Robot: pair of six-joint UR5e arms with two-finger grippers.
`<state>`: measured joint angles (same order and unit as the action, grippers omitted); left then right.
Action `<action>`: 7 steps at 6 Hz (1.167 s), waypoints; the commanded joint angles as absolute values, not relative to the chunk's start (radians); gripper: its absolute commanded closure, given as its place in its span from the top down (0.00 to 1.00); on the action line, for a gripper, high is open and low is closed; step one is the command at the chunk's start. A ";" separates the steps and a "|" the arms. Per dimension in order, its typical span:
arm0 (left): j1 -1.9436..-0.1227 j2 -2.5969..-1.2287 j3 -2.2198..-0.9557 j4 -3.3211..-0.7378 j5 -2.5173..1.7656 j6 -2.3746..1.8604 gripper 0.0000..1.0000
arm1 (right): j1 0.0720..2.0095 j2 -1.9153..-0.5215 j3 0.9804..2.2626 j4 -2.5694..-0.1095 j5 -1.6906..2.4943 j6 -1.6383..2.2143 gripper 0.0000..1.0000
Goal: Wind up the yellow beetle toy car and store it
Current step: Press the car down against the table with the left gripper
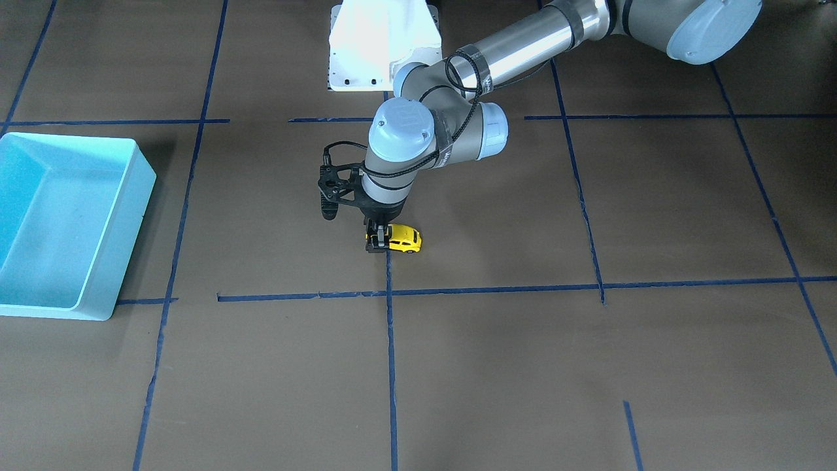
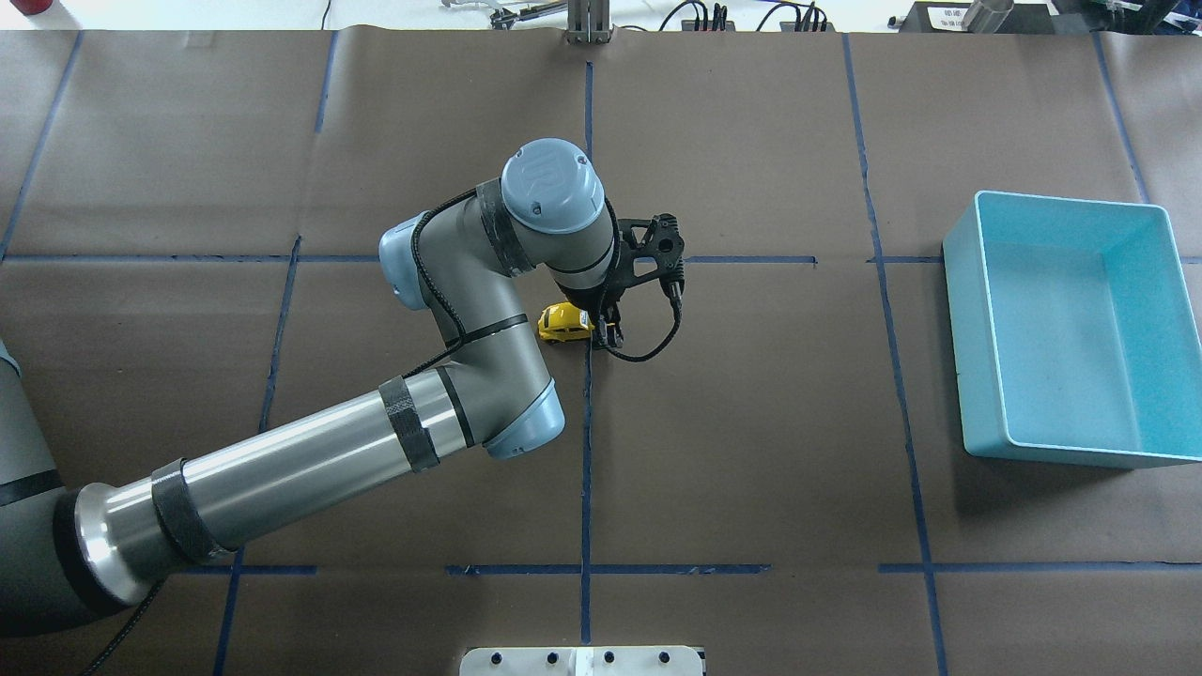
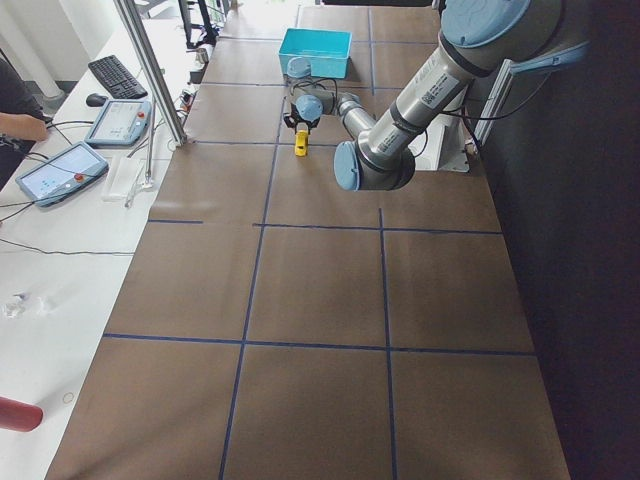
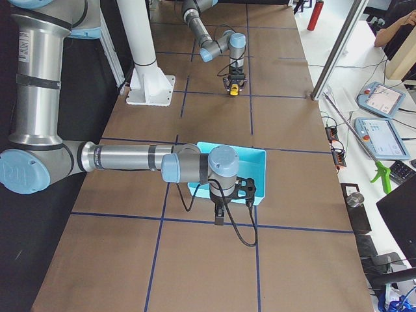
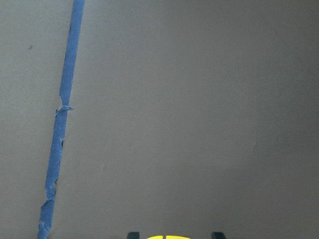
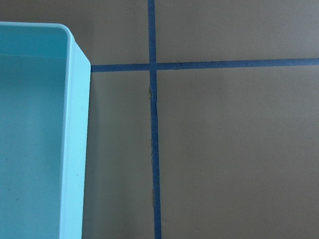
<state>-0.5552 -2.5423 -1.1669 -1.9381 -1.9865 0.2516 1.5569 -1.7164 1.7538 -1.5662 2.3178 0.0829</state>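
Car on tabletop, mid-table, just beside blue tape line, well apart from bin. Left arm reaches over it, with left gripper down at car's end. Only left wrist view shows fingertips flanking yellow roof; clamped or loose, cannot tell. Right arm shows only in right side view. Right gripper near bin corner, state cannot tell. UR mark on left arm's joint cap.
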 commanded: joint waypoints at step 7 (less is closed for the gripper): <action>-0.564 -2.459 -1.222 -1.979 -1.991 0.253 0.00 | 1.557 -1.717 1.755 -1.566 2.318 0.083 1.00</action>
<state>-0.5633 -2.4711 -1.2115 -1.9786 -1.9911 0.2517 1.5566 -1.7165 1.7541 -1.5662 2.3179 0.0828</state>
